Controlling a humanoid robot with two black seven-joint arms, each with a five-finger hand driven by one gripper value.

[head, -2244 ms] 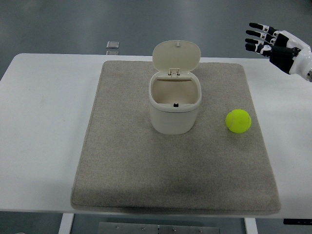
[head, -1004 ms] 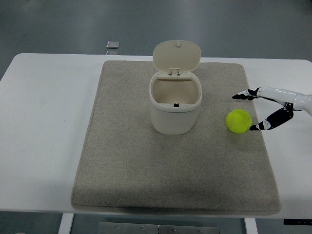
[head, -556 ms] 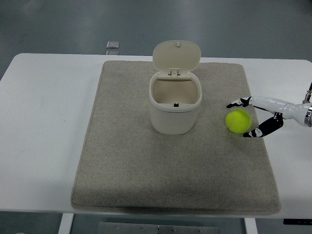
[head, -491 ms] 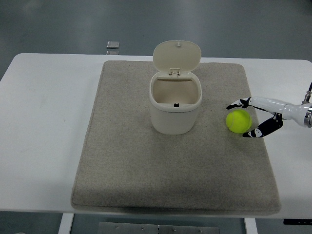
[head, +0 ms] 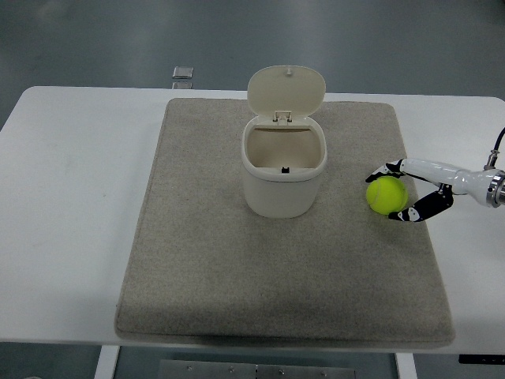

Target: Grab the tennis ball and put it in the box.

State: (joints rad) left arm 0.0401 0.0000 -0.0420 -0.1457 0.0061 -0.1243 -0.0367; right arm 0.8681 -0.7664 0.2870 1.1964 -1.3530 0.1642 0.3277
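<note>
Grasp step in hand — I am closing my right hand point(head: 410, 192) around the tennis ball point(head: 387, 195), not lifting yet. Going left to right from where my fingers are:

Far off to my left, well apart, the bare white table point(head: 71, 197) is showing, nothing on it that matters. Nearer, the grey mat point(head: 197, 260) is covering the middle; the ball and the box are both sitting on it. A small grey square thing point(head: 182, 73) is lying off the table's far edge, well away from my reach — ignoring it.

The box point(head: 283, 170) is standing upright to the left of my fingers, near but not touching the ball, its hinged lid point(head: 286, 89) tipped up and back, mouth open. Inside looks empty, as far as I can tell.

The ball is resting on the mat right at my fingertips. My fingers point(head: 383, 170) are curling over its far side and the thumb is coming in at its near side, narrow, seemingly touching — whether the grip is firm I cannot tell.

Next move, I judge: finishing the squeeze, lifting clear of the mat, carrying left, rising above the rim, releasing over the opening. The raised lid is standing behind the mouth, so it should not be blocking a side approach; clipping the near rim is the risk. My left hand is not in view.
</note>
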